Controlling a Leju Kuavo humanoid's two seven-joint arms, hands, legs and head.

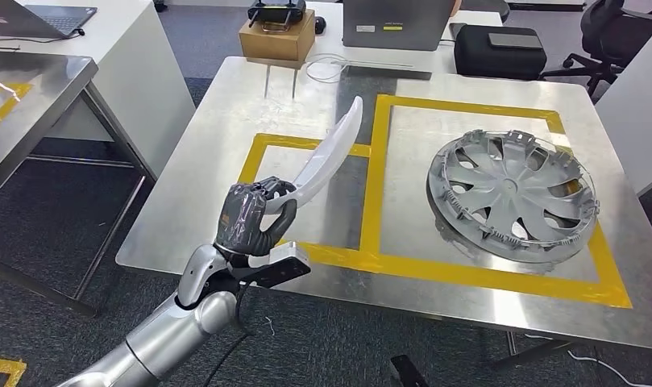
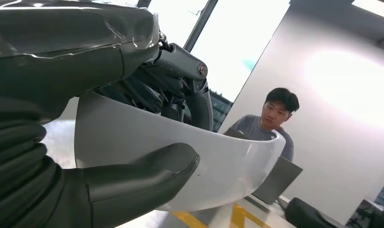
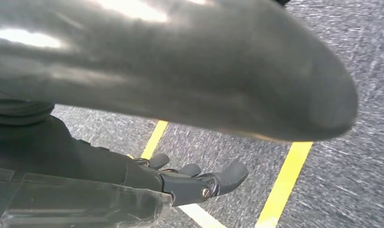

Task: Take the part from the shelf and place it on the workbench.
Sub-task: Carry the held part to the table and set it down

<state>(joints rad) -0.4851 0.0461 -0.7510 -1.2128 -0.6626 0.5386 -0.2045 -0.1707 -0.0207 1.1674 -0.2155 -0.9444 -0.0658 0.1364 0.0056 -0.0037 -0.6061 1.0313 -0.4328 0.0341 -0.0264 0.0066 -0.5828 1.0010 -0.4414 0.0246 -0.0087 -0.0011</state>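
Overhead, left hand (image 1: 254, 219) gripping curved white trim part (image 1: 330, 155) by its near end, raised over the workbench's (image 1: 226, 161) left taped square, likely for set-down; hubcap (image 1: 512, 192) resting right. Up close, thumb (image 2: 142, 178) and fingers (image 2: 180, 90) clamping part (image 2: 218, 166), far tip cut off. Below, right hand (image 3: 199, 183) hanging over floor, holding nothing, fingers loosely apart, partly hidden.

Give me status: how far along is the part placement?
Pick looks done: the left hand grips the white curved part, held above the workbench over the small yellow-taped box. In hand: carrying it to the spot. Left: lower and release. A wheel cover lies in the larger box. The right hand hangs over the floor, fingers apart, holding nothing.
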